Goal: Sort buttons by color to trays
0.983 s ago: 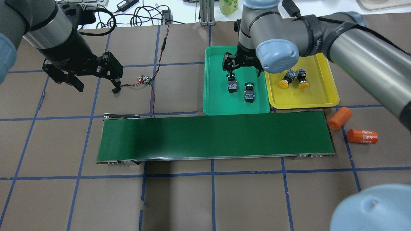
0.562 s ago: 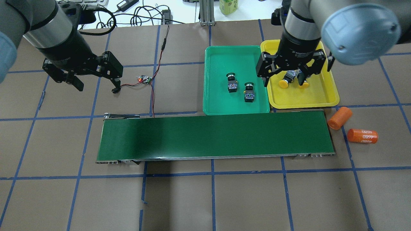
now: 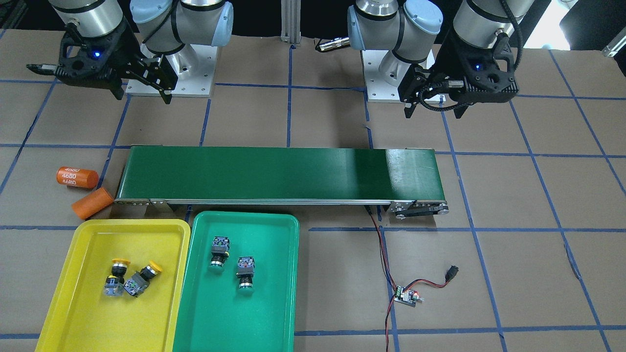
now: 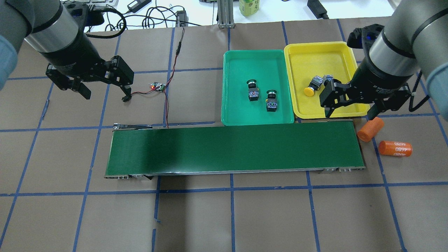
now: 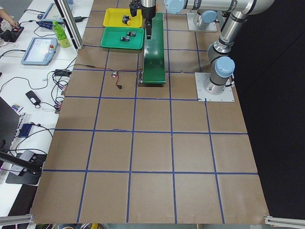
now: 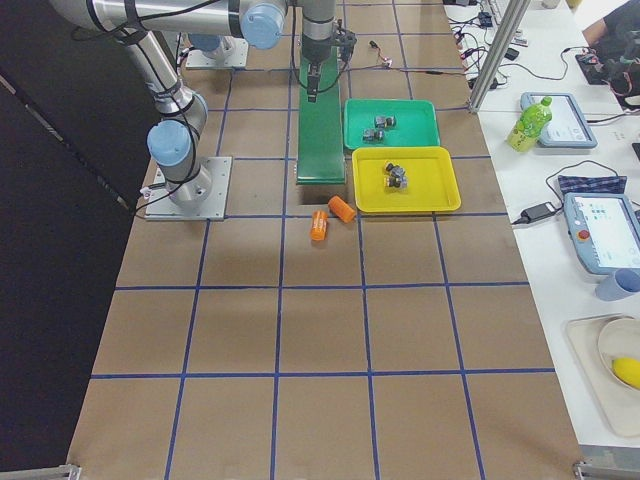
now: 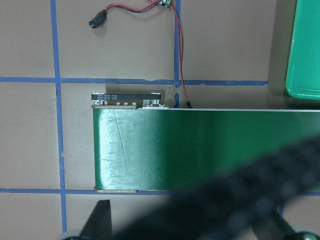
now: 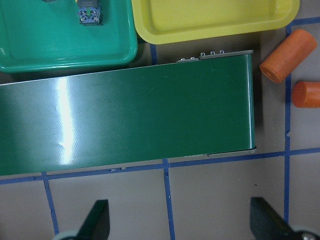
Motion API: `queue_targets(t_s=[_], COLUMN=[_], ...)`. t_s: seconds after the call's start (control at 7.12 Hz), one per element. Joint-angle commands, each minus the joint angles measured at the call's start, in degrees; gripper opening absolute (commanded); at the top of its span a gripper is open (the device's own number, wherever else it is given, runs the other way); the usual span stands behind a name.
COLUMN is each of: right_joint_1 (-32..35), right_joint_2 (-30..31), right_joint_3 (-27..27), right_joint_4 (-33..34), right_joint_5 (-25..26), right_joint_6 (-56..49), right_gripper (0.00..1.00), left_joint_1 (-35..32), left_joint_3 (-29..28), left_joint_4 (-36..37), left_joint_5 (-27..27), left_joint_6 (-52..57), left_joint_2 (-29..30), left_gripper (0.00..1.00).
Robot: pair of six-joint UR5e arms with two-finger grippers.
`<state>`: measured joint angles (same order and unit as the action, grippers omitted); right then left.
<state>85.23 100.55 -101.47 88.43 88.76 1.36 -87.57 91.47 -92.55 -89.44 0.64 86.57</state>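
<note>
Green buttons (image 3: 218, 252): two. Yellow buttons (image 3: 116, 275): two (four in all). Green tray (image 3: 230, 313): one. Yellow tray (image 3: 93, 322): one. Orange cylinders (image 3: 77, 176): two. Conveyor belt (image 3: 279, 173): one. Small wired board (image 3: 406, 296): one, probably circuit board, detail too small.

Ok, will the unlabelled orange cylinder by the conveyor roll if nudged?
Likely: the orange cylinder lies on its side on the flat table, so a sideways push should roll it. Pushed endwise, it probably just slides.

Conveyor belt (image 4: 234, 148) crowds green tray (image 4: 241, 63) and yellow tray's (image 4: 315, 56) near edges.
</note>
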Motion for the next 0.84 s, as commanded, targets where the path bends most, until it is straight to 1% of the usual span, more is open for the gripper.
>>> queue_targets(t_s=[0.0, 0.42, 0.56, 0.7], right_joint_1=[0.2, 1.96, 2.66, 3.19], right_joint_2=[0.18, -2.8, -4.82, -5.1], right_joint_3=[1.09, 2.67, 4.25, 5.05], right_joint_4=[-0.18, 0.51, 0.87, 0.7], right_joint_5=[1.84, 2.03, 2.12, 2.47], right_joint_6=[0.04, 0.13, 0.04, 0.04], right_gripper=[1.0, 1.0, 1.0, 1.0], left_joint_1=[0.03, 0.03, 0.03, 0.03], left_joint_3=[-0.07, -0.07, 0.02, 0.02], left_joint_4=[0.0, 0.0, 0.0, 0.0], left_joint_5=[-0.04, 0.05, -0.04, -0.04], left_joint_6=[0.07, 0.07, 0.07, 0.07], left_joint_2=[0.09, 0.09, 0.09, 0.09], left_gripper=[1.0, 1.0, 1.0, 1.0])
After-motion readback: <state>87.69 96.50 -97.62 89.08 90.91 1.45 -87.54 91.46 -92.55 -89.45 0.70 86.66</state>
